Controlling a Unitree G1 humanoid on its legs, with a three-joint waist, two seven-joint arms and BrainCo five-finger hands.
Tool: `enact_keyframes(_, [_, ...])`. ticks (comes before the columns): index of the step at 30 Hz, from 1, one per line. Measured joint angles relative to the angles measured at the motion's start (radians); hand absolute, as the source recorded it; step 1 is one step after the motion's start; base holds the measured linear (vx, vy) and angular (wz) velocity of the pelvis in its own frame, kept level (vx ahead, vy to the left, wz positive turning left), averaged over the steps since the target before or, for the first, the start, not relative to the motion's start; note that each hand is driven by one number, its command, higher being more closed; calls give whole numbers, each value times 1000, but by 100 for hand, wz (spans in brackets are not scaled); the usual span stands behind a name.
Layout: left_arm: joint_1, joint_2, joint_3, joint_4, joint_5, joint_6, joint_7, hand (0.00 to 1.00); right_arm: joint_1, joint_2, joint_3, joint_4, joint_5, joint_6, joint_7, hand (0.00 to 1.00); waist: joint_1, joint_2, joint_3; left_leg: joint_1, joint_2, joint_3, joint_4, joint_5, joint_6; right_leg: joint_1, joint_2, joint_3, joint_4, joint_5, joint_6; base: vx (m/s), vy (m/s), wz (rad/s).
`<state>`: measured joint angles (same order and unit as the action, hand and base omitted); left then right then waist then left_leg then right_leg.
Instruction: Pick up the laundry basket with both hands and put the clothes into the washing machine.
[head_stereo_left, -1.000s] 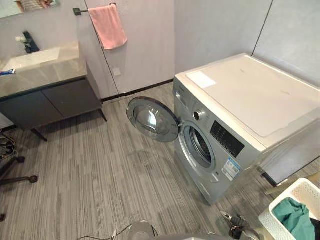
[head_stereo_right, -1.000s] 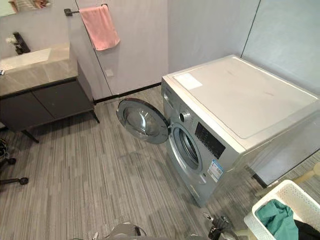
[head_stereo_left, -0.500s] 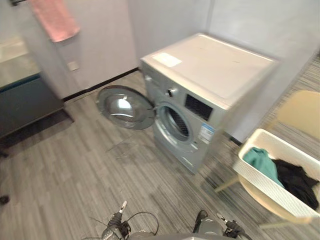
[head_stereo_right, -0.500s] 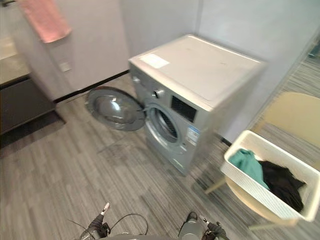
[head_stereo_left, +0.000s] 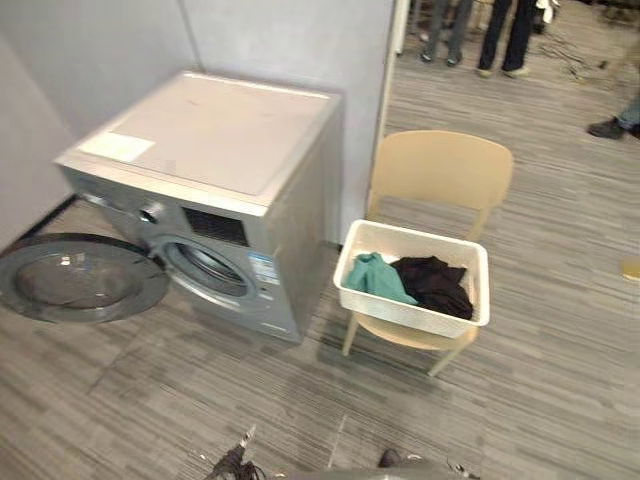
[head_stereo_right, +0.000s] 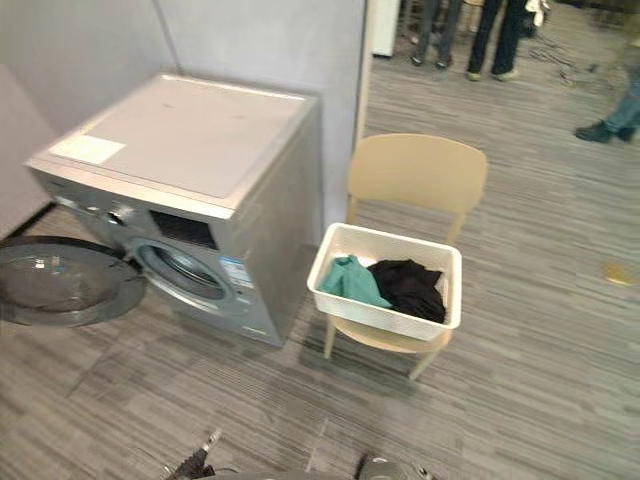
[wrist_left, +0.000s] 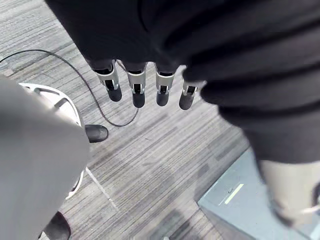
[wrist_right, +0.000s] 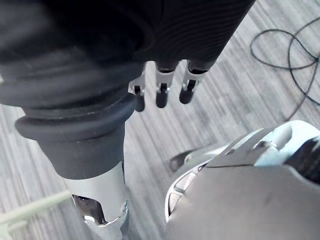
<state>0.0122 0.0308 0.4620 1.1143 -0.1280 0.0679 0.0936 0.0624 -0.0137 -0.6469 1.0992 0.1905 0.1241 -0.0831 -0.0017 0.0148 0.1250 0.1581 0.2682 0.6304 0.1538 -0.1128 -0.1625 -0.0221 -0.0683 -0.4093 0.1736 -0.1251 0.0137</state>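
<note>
Basket ahead, both hands empty

Eye views: the laundry basket (head_stereo_left: 405, 313), clothes (head_stereo_left: 420, 281) inside, sits on a chair (head_stereo_left: 440, 170) just right of the washing machine (head_stereo_left: 215, 150), long side across, slightly right of centre. Left wrist view: left hand (wrist_left: 136, 86) fingers hang relaxed, empty. Right wrist view: right hand (wrist_right: 162, 84) likewise, probably nearer.

**Lighting Conditions**

Light is even, diffuse and moderately bright, coming from overhead. The washing machine (head_stereo_left: 210, 140) top carries a broad pale sheen, and the glass of its open door (head_stereo_left: 80, 283) shows faint reflections. A soft-edged shadow lies on the floor (head_stereo_left: 560, 330) beneath the chair (head_stereo_left: 440, 168) and laundry basket (head_stereo_left: 412, 312). The black garment (head_stereo_left: 435, 285) shows many folds. The left hand (wrist_left: 136, 89) and right hand (wrist_right: 162, 84) covers read near black.
</note>
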Motion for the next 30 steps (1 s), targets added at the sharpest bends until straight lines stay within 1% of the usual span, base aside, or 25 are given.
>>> enact_keyframes(1, [-4,15,0,-8,-18,-2,1,0,3,2,25,5,0,-1,0,0,-4,-4,6,-48,64,-19,162,-28,22,26,27,2,-28,-2,-10,62,-270,-10])
enact_keyframes(2, [-5,21,0,-20,-20,-2,2,0,4,-3,48,9,0,-2,-1,0,-5,-10,9,-96,128,-42,326,-43,63,60,53,5,-50,-2,-20,74,-312,-24])
enact_keyframes(3, [4,17,-4,-44,-35,-5,2,0,4,-21,78,14,-1,-7,-1,0,-2,16,27,-160,213,-79,533,-28,173,97,90,24,-64,-6,-49,69,-234,-35])
enact_keyframes(4, [12,16,-15,-48,-40,-9,2,0,2,-31,90,14,-1,-9,-2,0,7,2,33,-198,238,-121,612,-15,200,112,100,34,-65,-11,-58,105,-123,-55])
enact_keyframes(5, [15,14,-35,-63,-58,-25,4,0,-8,-48,100,15,-3,-13,-3,0,18,13,40,-266,216,-228,723,-35,177,130,102,62,-63,-25,-79,158,-21,-62])
enact_keyframes(6, [16,13,-47,-65,-65,-24,2,0,-24,-70,107,15,-4,-15,-6,0,20,11,47,-332,134,-318,758,-70,123,133,91,88,-64,-26,-81,175,17,-64])
enact_keyframes(7, [17,11,-52,-65,-72,-24,2,0,-35,-84,107,15,-4,-15,-6,0,20,12,51,-355,86,-348,749,-87,97,131,83,105,-64,-26,-81,174,44,-76])
enact_keyframes(8, [24,6,-60,-66,-79,-24,1,0,-55,-91,105,16,-5,-16,-6,0,22,15,60,-381,3,-391,674,-105,68,130,69,130,-68,-13,-66,174,71,-86])
enact_keyframes(9, [43,0,-61,-64,-83,-24,-2,0,-68,-94,101,15,-9,-18,-4,0,24,18,63,-374,-53,-379,519,-104,67,140,64,160,-78,-8,-57,189,83,-84])
enact_keyframes(10, [52,0,-63,-61,-84,-23,-3,0,-70,-93,96,14,-14,-18,-4,0,24,20,63,-366,-68,-369,430,-99,69,144,64,167,-84,-7,-56,263,118,-64])
enact_keyframes(11, [58,0,-61,-47,-84,-22,-4,0,-72,-88,85,10,-23,-19,-4,0,24,22,62,-343,-90,-370,248,-72,63,156,68,169,-97,-7,-48,186,81,-31])
enact_keyframes(12, [58,0,-57,-41,-83,-20,-4,0,-69,-86,86,8,-26,-19,-4,0,24,23,61,-340,-99,-382,175,-10,84,158,70,171,-103,-11,-38,220,110,-24])
enact_keyframes(13, [59,5,-46,-37,-82,-16,-4,0,-63,-72,87,4,-28,-19,-5,0,29,20,56,-317,-123,-384,138,58,129,168,56,187,-105,-19,-20,241,150,-7])
enact_keyframes(14, [57,13,-26,-32,-79,-14,-3,0,-65,-60,88,0,-28,-19,-5,0,27,-4,56,-301,-153,-377,109,58,128,167,29,195,-105,-31,1,279,171,-6])
enact_keyframes(15, [53,16,-22,-26,-75,-13,-3,0,-64,-57,88,-5,-28,-19,-5,0,25,-8,57,-296,-163,-371,99,56,131,167,19,196,-104,-32,3,280,168,-9])
enact_keyframes(16, [53,18,-19,-17,-73,-12,-2,0,-64,-57,87,-12,-27,-20,-5,0,28,-13,55,-283,-175,-346,84,54,145,171,2,206,-103,-34,17,193,112,-21])
enact_keyframes(18, [55,19,-20,-4,-54,-8,-1,0,-64,-56,87,-29,-26,-31,-4,0,32,-13,54,-244,-204,-330,50,52,153,180,-24,220,-103,-38,33,161,112,-21])
enact_keyframes(20, [54,18,-28,-4,-36,-8,0,0,-53,-57,81,-28,-26,-35,-4,0,27,-6,35,-187,-240,-327,-35,69,174,193,-46,219,-97,-35,41,124,95,-4])
enact_keyframes(22, [54,16,-41,-5,-36,-8,-1,0,-54,-56,52,-27,-26,-34,-4,0,19,1,29,-148,-258,-328,-90,78,179,188,-58,219,-61,-42,55,116,69,-3])
enact_keyframes(24, [54,13,-61,-5,-36,-8,0,0,-52,-59,42,-31,-21,-33,-5,0,16,3,28,-116,-263,-329,-133,75,176,150,-67,221,39,-54,74,90,71,-9])
enact_keyframes(25, [51,10,-86,-5,-36,-8,-1,0,-46,-58,43,-59,-12,-31,-6,0,16,24,17,-99,-261,-330,-156,72,173,86,-75,229,182,-61,85,83,92,-12])
enact_keyframes(26, [50,14,-109,-6,-35,-8,-1,0,-35,-54,52,-98,8,-30,-7,0,12,16,22,-90,-260,-330,-164,71,174,7,-83,240,333,-59,87,107,103,-4])
enact_keyframes(27, [47,27,-128,-10,-28,-9,-1,0,-23,-47,78,-154,27,-30,-8,0,5,8,27,-71,-272,-330,-168,65,182,-75,-107,270,510,-30,104,98,75,6])
enact_keyframes(29, [51,42,-144,-16,-16,-10,0,0,-21,-41,103,-213,45,-30,-11,0,-14,-9,37,-54,-274,-346,-161,62,199,-121,-119,308,631,13,106,123,14,29])
enact_keyframes(30, [50,51,-145,-17,-14,-10,1,0,-16,-40,123,-308,54,-35,-24,0,-32,-14,42,-52,-268,-361,-140,57,205,-168,-134,319,719,-34,95,137,-26,43])
